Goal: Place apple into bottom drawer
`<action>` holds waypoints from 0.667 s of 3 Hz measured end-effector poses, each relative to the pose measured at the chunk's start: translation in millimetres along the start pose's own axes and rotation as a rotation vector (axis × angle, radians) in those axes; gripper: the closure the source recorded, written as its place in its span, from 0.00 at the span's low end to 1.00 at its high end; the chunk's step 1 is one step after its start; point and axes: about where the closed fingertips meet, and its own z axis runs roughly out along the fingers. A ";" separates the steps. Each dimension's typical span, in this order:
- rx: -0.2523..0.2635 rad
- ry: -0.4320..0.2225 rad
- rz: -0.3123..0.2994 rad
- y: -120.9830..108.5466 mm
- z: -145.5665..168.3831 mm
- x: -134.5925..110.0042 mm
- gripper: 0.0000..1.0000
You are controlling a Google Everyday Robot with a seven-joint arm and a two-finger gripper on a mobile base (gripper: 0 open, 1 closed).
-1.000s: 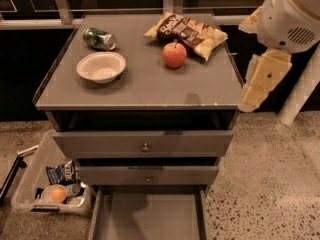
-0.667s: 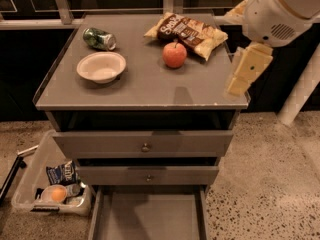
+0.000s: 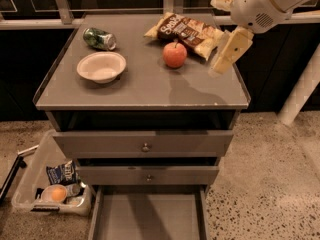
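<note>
Apple point(image 3: 174, 54), round and glossy, near blocky claw point(image 3: 217, 69)

Apple point(image 3: 175, 54): round, red-orange, short dark stem pointing up; upright on table point(image 3: 145, 86), right of centre toward rear.
Bottom drawer point(image 3: 150, 216): lowest tier, pulled out toward viewer; shallow grey tray, flat floor, thin side walls.
Claw point(image 3: 220, 64): cream-coloured, tilted, above table's right side, near apple, apart from it.
</note>
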 end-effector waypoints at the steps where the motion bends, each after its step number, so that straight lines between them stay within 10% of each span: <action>1: 0.010 0.002 0.003 -4.4 5.2 -0.5 0.00; 2: 0.052 -0.012 0.024 -23.7 28.2 1.4 0.00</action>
